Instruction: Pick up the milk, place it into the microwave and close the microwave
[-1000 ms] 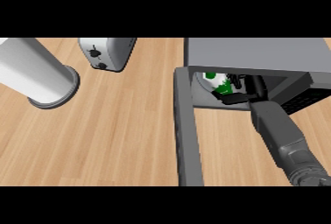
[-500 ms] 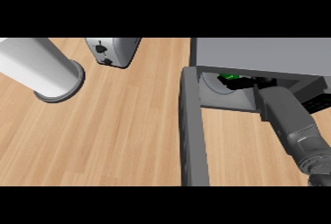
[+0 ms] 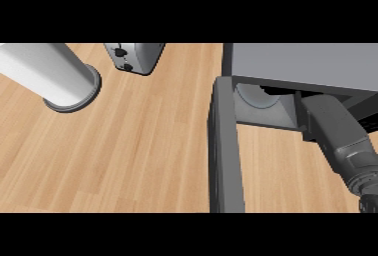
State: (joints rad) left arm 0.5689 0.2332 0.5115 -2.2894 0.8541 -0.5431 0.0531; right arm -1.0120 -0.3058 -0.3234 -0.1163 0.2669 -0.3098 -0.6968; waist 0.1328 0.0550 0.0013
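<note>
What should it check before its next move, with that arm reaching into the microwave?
1. Microwave door open: ok, it swings out toward the view's lower edge.
2. Milk inside: cannot tell, no carton shows.
3. Right hand released: cannot tell, only the right forearm shows, entering the opening.
4. Turntable in place: ok, its pale edge shows inside.
5. Door's path clear: not ok, the forearm crosses the doorway.
6. Left hand out of the way: cannot tell, it is out of view.

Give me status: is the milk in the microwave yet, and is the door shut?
Done: the pick-up, it seems; no milk on the counter. In hand: the right forearm reaches into the microwave; its hand and the milk are hidden inside, so placement is unconfirmed. Left: withdraw the arm and close the door, which stands open.
</note>
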